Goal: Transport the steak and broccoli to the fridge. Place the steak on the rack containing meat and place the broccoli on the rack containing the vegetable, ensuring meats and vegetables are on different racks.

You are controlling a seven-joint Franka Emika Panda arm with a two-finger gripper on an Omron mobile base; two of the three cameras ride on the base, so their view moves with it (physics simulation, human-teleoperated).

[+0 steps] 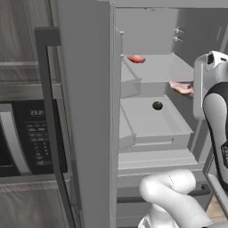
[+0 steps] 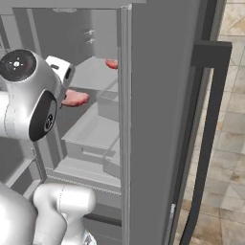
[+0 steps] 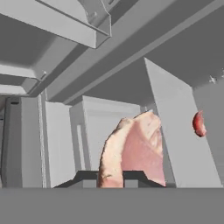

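Holding the steak [image 3: 135, 151] tight between its two dark tips, the gripper [image 3: 110, 177] reaches into the open fridge [image 1: 89, 111]. The jaws are squeezed close together on the pale pink meat. In the hand view the steak sticks out past the tips.

In the left base view the steak [image 1: 180, 87] shows at the front edge of the upper shelf [image 1: 156, 67], just beside the white arm [image 1: 213, 89]. In the right base view the steak [image 2: 75, 98] peeks out next to the round white joint of the arm. It is hard to tell if the meat touches the shelf or hangs just over it.

A darker red piece of meat [image 1: 136, 59] lies far back on that same upper shelf, well apart from the steak. One shelf lower [image 1: 147, 118], a small dark green round vegetable [image 1: 157, 105] sits by itself. To the left of the fridge there is a black microwave [image 1: 26, 138] with a keypad.
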